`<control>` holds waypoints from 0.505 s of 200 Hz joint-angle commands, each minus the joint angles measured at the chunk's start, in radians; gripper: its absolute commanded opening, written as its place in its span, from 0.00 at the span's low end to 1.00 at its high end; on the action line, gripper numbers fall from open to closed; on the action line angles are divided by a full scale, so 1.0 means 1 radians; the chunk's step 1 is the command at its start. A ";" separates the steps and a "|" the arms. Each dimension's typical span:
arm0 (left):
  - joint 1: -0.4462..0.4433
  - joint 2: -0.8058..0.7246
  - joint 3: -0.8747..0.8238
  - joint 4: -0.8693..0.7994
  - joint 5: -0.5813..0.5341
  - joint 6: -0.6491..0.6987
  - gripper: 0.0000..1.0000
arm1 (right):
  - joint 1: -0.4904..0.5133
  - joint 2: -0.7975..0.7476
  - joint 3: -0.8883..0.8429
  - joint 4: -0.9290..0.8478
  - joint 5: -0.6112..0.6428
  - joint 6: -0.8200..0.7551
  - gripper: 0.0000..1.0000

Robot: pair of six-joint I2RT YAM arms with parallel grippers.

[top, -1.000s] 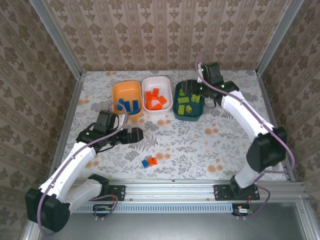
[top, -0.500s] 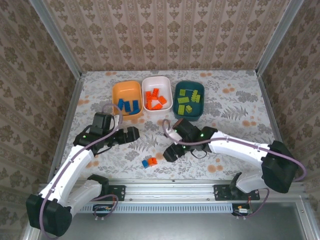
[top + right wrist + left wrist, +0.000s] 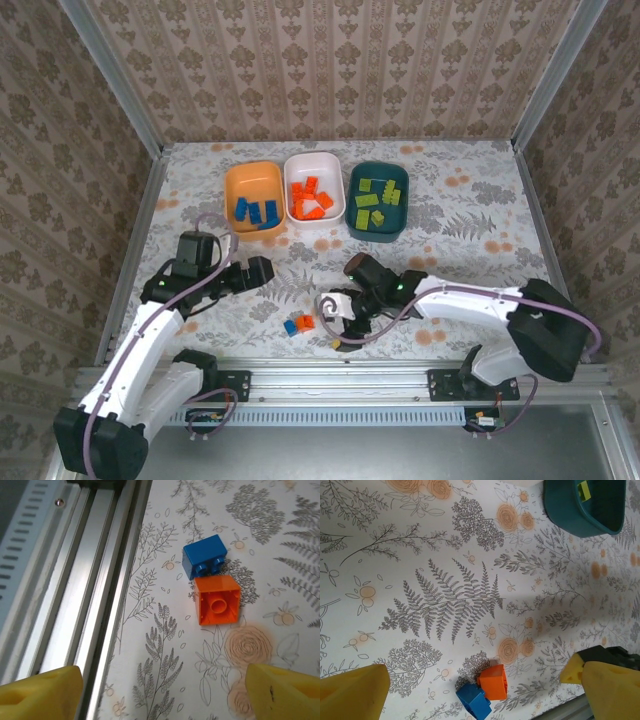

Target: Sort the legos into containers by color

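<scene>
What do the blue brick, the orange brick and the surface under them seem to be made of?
The small blue studded brick: looks like hard moulded plastic, smooth, slightly glossy, with crisp edges. The small orange brick: seemingly the same plastic; its hollow underside with a round tube shows. The flower-printed table cover: matte, perhaps vinyl or paper; I cannot tell which.

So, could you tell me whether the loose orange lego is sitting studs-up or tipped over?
Tipped over: in the right wrist view the orange lego shows its hollow underside to the camera, with no studs on top.
</scene>
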 commanded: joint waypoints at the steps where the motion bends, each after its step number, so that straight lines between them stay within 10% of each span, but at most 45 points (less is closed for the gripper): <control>1: 0.014 -0.016 -0.008 -0.012 0.025 -0.004 1.00 | 0.008 0.069 0.050 0.053 -0.058 -0.116 0.85; 101: 0.053 -0.023 -0.012 -0.026 0.042 0.022 1.00 | 0.047 0.345 0.259 0.052 -0.027 -0.070 0.79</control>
